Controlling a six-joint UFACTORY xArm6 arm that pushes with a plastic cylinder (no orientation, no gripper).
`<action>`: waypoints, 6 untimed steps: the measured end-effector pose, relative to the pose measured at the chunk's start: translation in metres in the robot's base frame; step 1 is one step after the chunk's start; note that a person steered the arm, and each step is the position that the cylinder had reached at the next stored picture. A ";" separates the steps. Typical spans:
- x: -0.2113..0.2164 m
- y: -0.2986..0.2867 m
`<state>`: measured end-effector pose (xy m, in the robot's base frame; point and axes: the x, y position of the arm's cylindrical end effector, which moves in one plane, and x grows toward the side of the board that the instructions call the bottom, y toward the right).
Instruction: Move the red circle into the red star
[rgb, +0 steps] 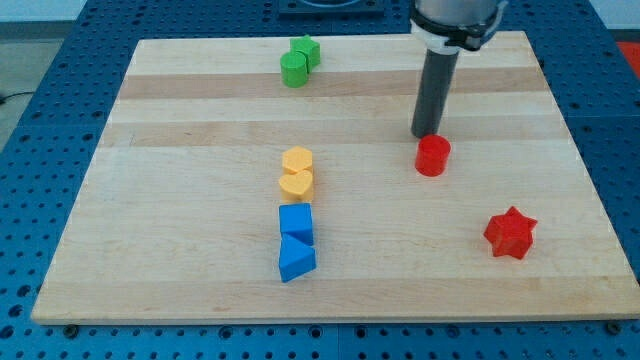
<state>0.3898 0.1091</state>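
The red circle (432, 156) is a short red cylinder right of the board's middle. The red star (510, 233) lies toward the view's lower right, well apart from the circle. My tip (423, 135) is the lower end of the dark rod coming down from the view's top. It stands just above and slightly left of the red circle, touching or almost touching its upper edge.
Two green blocks (299, 61) sit together at the view's top, left of centre. Two yellow blocks (297, 172) sit together in the view at centre left. A blue square (296, 222) and a blue triangle (296, 260) lie just below them. The wooden board (180, 130) rests on a blue perforated table.
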 end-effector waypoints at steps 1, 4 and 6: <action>0.018 -0.011; 0.059 0.054; 0.098 0.050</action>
<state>0.4879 0.1587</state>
